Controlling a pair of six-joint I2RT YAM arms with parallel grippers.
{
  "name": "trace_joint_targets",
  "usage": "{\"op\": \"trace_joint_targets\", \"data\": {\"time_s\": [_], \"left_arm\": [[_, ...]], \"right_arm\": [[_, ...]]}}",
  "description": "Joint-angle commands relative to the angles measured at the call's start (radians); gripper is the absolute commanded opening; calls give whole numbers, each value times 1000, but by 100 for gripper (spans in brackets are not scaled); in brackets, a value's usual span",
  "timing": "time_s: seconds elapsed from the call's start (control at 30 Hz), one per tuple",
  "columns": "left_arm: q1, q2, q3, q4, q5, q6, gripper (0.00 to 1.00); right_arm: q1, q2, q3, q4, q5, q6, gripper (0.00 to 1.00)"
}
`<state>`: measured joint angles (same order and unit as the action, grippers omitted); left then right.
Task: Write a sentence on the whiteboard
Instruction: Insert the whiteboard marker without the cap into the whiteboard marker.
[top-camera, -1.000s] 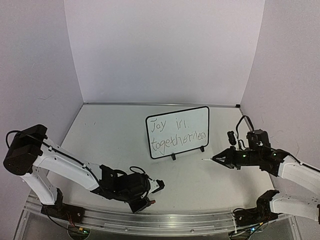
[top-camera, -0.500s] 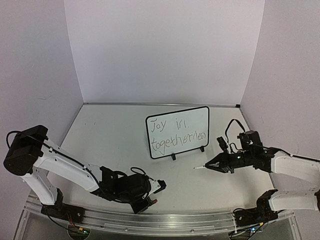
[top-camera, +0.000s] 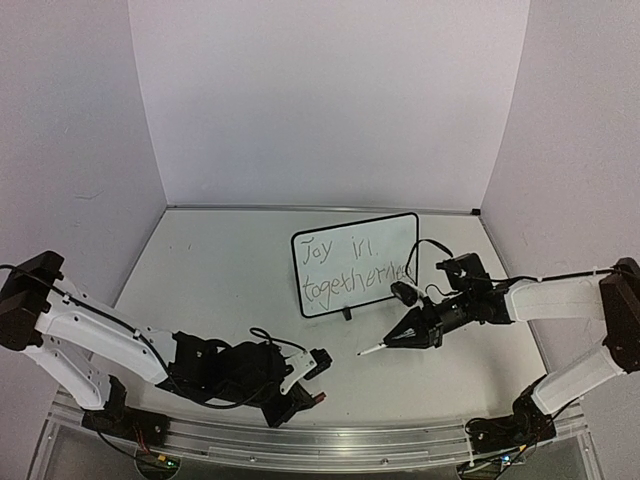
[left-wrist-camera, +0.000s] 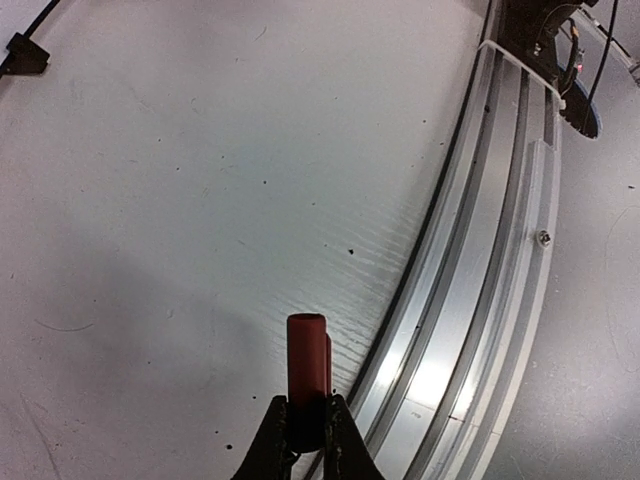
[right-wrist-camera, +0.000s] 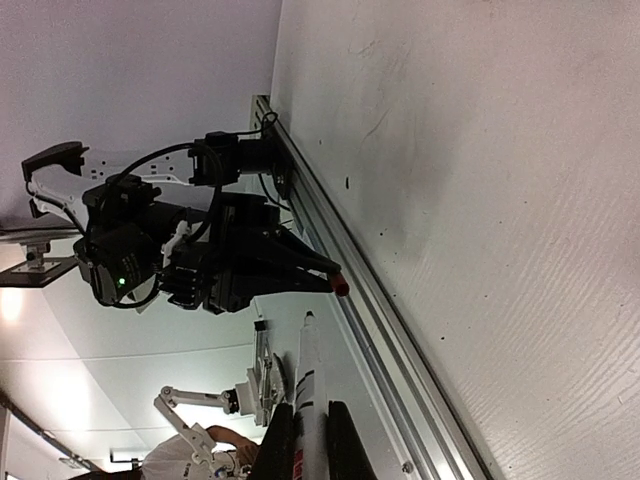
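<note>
Whiteboard (top-camera: 388, 233) upright, sentence (top-camera: 340, 288) on it | L gripper (left-wrist-camera: 306, 425) pinching red cap (left-wrist-camera: 307, 360) | R gripper (right-wrist-camera: 306, 432) gripping marker (right-wrist-camera: 308, 375)

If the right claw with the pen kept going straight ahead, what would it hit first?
Most likely the left gripper holding a red cap: the marker aims just beside it. Depth is unclear, so it might pass by.
</note>
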<state>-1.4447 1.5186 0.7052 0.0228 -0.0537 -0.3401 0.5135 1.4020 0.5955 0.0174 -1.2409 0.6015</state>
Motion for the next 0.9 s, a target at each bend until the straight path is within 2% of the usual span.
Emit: {"op": "trace_joint_targets", "data": {"time_s": [0.0, 0.3, 0.87], "left_arm": [[-18, -39, 17, 67, 0, 2, 0], [-29, -52, 2, 101, -9, -11, 0], [-41, -45, 12, 102, -9, -11, 0]], "right_arm": [[55, 61, 50, 24, -95, -35, 0], [177, 167, 92, 23, -49, -55, 0], [228, 230, 133, 24, -33, -62, 0]]}}
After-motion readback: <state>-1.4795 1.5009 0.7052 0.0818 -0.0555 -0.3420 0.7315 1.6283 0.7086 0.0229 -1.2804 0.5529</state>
